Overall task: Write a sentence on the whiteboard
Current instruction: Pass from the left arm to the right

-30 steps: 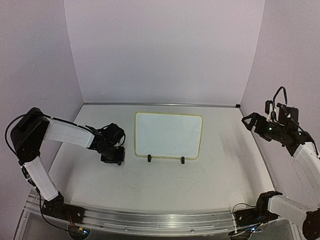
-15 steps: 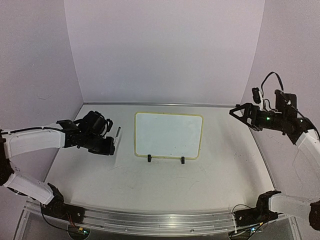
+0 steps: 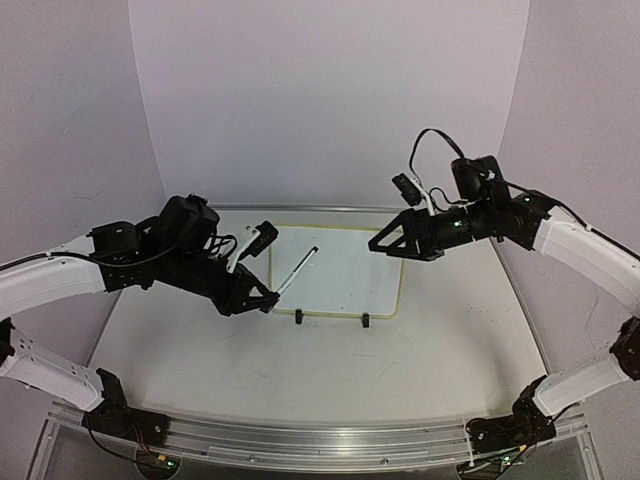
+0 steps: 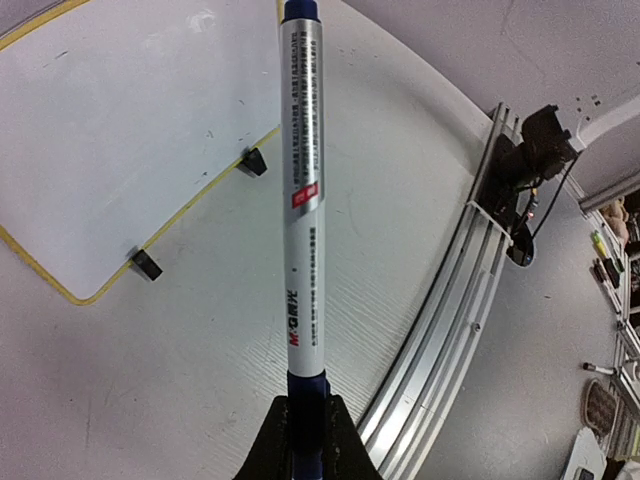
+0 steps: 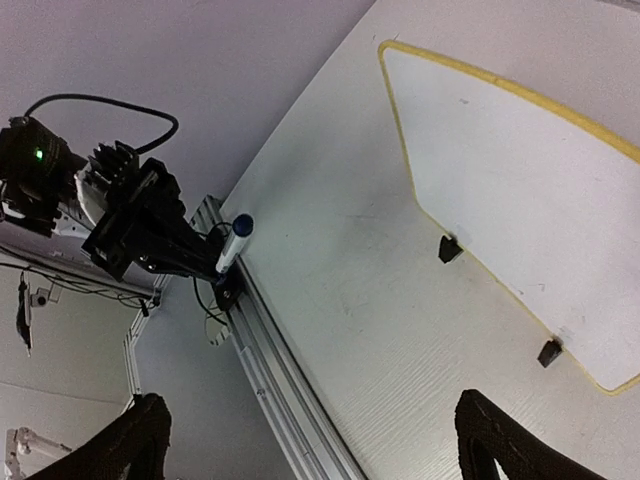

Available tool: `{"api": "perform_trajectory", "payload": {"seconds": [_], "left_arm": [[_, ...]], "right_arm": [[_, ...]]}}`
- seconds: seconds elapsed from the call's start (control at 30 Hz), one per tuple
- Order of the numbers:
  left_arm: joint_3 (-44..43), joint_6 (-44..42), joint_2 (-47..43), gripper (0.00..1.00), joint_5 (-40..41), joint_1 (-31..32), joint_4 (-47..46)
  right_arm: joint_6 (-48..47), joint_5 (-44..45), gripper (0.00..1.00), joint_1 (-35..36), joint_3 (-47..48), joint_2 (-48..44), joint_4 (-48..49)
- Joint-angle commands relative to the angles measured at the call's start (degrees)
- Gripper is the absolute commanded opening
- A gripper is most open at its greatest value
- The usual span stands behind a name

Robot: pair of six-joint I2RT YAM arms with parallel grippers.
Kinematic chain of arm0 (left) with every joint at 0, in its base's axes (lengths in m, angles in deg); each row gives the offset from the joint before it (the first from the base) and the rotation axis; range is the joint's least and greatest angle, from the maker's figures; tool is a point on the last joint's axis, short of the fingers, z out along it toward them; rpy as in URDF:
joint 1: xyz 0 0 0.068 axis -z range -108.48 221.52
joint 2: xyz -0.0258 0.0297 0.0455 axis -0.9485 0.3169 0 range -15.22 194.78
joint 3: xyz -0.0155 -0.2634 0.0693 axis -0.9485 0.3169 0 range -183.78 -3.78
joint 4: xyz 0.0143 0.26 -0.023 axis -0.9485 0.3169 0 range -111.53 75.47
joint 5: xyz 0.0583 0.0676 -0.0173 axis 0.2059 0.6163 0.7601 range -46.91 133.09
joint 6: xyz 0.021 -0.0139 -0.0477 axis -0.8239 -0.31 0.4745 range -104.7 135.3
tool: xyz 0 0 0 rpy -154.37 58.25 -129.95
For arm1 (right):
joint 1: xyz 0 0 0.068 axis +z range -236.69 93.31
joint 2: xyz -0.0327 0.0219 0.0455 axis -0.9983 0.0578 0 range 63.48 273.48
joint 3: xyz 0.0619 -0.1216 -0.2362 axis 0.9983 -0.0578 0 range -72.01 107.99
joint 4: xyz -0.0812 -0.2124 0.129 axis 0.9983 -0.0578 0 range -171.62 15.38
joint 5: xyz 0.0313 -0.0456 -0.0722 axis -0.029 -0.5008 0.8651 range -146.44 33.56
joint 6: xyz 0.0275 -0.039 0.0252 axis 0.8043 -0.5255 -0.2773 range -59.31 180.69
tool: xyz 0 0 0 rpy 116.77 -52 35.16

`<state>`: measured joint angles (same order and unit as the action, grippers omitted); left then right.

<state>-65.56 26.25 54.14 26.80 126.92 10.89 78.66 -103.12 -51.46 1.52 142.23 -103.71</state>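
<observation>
The whiteboard (image 3: 340,268) lies on the table with a pale-yellow frame and two black clip feet. Its white face (image 4: 120,130) carries no writing, so no sentence is in view. My left gripper (image 3: 268,299) is shut on the blue lower end of a silver marker (image 4: 300,200). The marker (image 3: 297,270) sticks up and to the right, above the board's left edge. My right gripper (image 3: 385,243) hangs open and empty above the board's upper right. In the right wrist view its jaws (image 5: 315,440) stand wide apart, facing the marker's blue tip (image 5: 240,226).
The aluminium rail (image 4: 450,340) with the arm bases runs along the table's near edge. Purple walls close in the back and both sides. The left arm's black wrist (image 5: 130,220) shows across from the right camera.
Both arms have swung in from the sides toward the board. The left has lifted the marker up over the board's left edge. The right has come from the right wall to above the board.
</observation>
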Motion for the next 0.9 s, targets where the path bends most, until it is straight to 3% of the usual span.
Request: {"api": "perform_trajectory", "payload": {"seconds": [0.0,0.4,0.87], "left_arm": [[-4.1,-5.6,2.7,0.0,-9.8,1.0,2.0],[-9.8,-12.5,8.0,0.0,-19.0,1.3,10.3],[-11.3,-14.4,10.2,0.0,-18.8,1.3,11.4]], "right_arm": [[-1.5,-7.5,0.95,4.8,4.5,5.0,-0.1],[-0.8,-15.1,0.87,11.8,7.6,14.6,1.5],[-0.6,-18.4,0.75,16.7,10.3,19.8,3.2]]}}
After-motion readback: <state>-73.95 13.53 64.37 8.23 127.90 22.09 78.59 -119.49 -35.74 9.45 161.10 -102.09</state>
